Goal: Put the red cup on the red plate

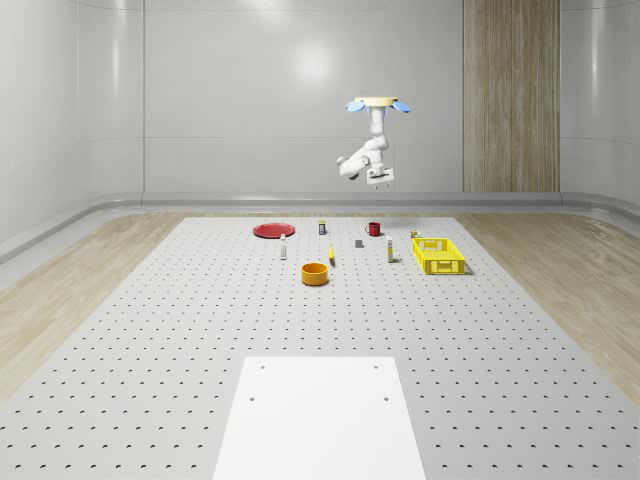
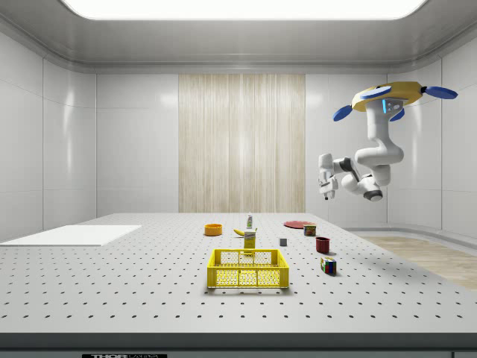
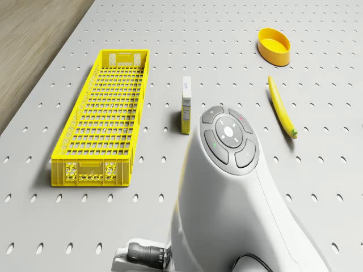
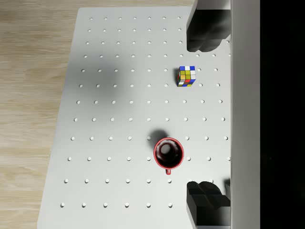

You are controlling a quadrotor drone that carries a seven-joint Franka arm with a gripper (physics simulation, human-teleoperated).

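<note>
The red cup (image 1: 373,229) (image 2: 323,245) stands upright on the perforated table, its handle visible in the wrist view (image 4: 168,153). The red plate (image 1: 272,230) (image 2: 298,223) lies flat, well off to the whole-scene view's left of the cup. The drone (image 1: 378,103) (image 2: 391,97) hovers high over the far part of the table, roughly above the cup. My gripper (image 1: 381,178) (image 2: 326,190) (image 4: 206,117) hangs from the bent arm far above the cup, pointing down. It is open, its two fingers (image 4: 205,33) wide apart with nothing between them.
A Rubik's cube (image 4: 187,76) (image 2: 328,265) sits near the cup. A yellow crate (image 3: 102,119) (image 1: 440,256), a small box (image 3: 185,105), a banana (image 3: 282,107) and an orange bowl (image 3: 274,46) (image 1: 315,273) lie nearer the table's middle. The table edge and wooden floor (image 4: 33,119) run close behind the cup.
</note>
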